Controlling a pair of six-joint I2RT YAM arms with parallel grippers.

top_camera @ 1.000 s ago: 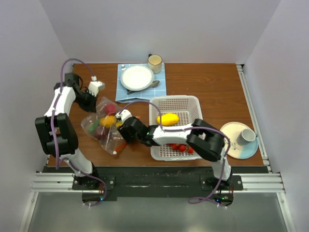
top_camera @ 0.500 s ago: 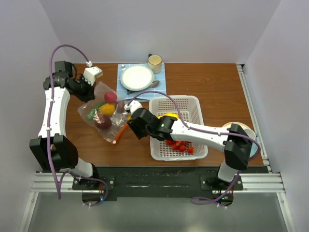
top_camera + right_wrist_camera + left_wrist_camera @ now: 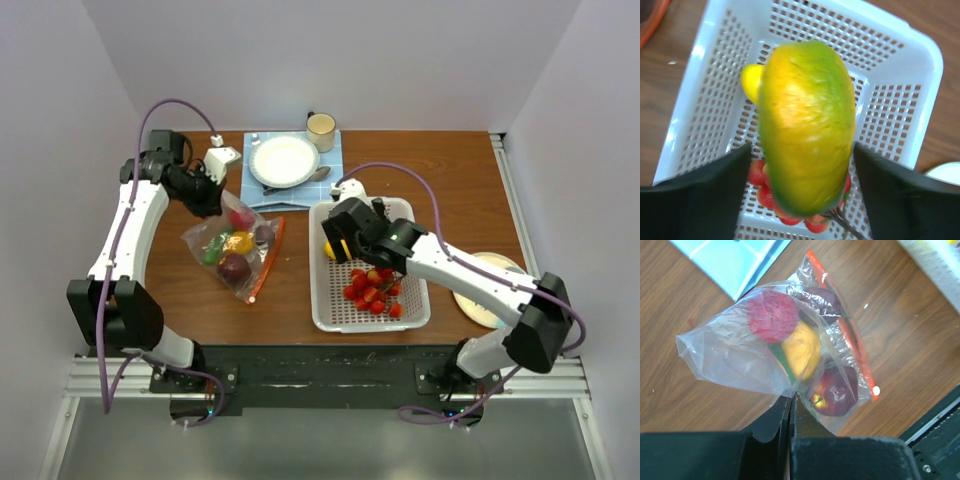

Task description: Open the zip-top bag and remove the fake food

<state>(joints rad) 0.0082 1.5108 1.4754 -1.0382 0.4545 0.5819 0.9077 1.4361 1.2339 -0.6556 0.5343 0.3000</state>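
Note:
The zip-top bag (image 3: 232,250) lies on the table left of the basket, its orange-red zip strip (image 3: 266,262) towards the basket. It holds fake food: red, yellow, green and maroon pieces (image 3: 802,347). My left gripper (image 3: 212,196) is shut on the bag's clear far edge (image 3: 790,396). My right gripper (image 3: 340,232) is over the white basket (image 3: 400,212). A yellow-green fruit (image 3: 807,125) sits blurred between its spread fingers, with a gap showing on the left side. A yellow piece (image 3: 751,80) and red berries (image 3: 372,292) lie in the basket.
A white plate (image 3: 284,160), a spoon (image 3: 318,175) and a cup (image 3: 321,127) stand on a blue cloth at the back. A plate (image 3: 480,300) sits at the right edge under my right arm.
My right gripper moved from the bag's mouth to over the basket with the yellow-green fruit. My left gripper shifted right with the bag, and the zip strip now faces the basket.

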